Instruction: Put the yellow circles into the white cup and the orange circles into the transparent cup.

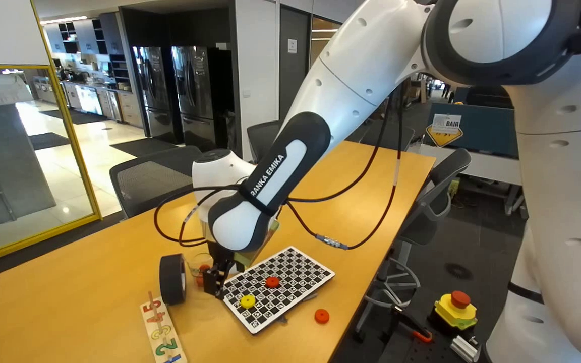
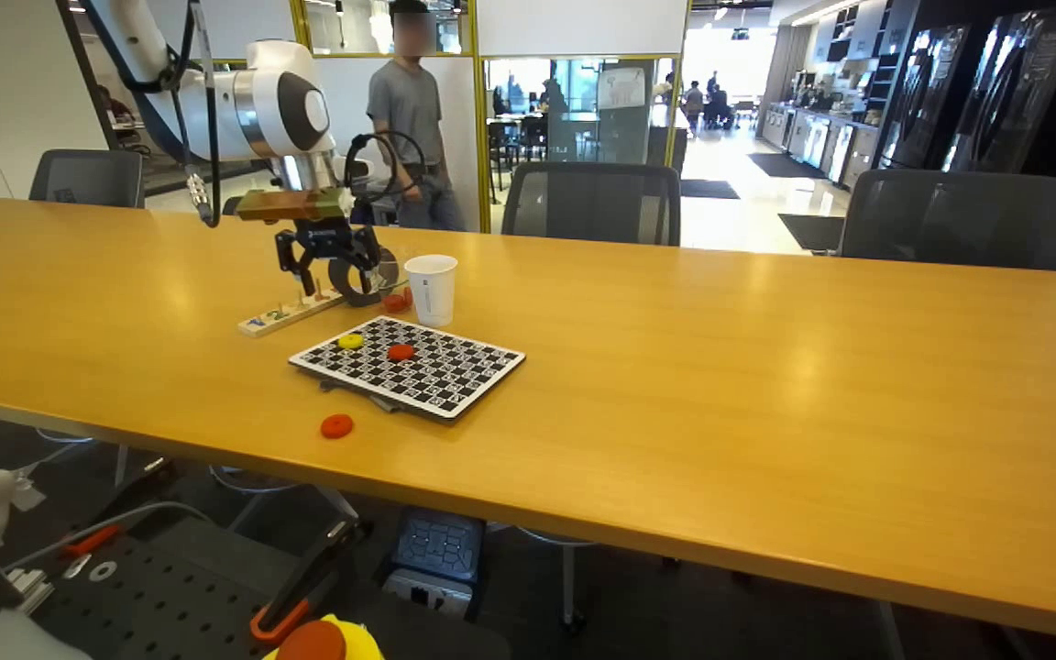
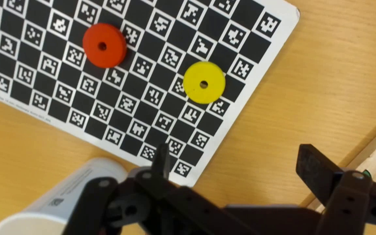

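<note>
A yellow circle (image 3: 204, 82) lies on the checkered board, with an orange circle (image 3: 104, 45) beside it. Another orange circle (image 2: 336, 426) lies on the table near its front edge. The white cup (image 2: 434, 289) stands upright behind the board; its inside is hidden. The transparent cup (image 1: 197, 260) stands between the white cup and the black cylinder, with orange circles (image 1: 200, 280) visible through its wall. My gripper (image 3: 233, 156) is open with nothing between its fingers. In an exterior view the gripper (image 2: 339, 282) hangs above the table, beyond the board's corner near the yellow circle.
The checkered board (image 1: 298, 267) lies slightly raised on the table. A black cylinder (image 1: 171, 279) stands near the transparent cup. A wooden number board with pegs (image 1: 162, 330) lies beside it. Chairs surround the table, and a person (image 2: 413, 119) stands behind it.
</note>
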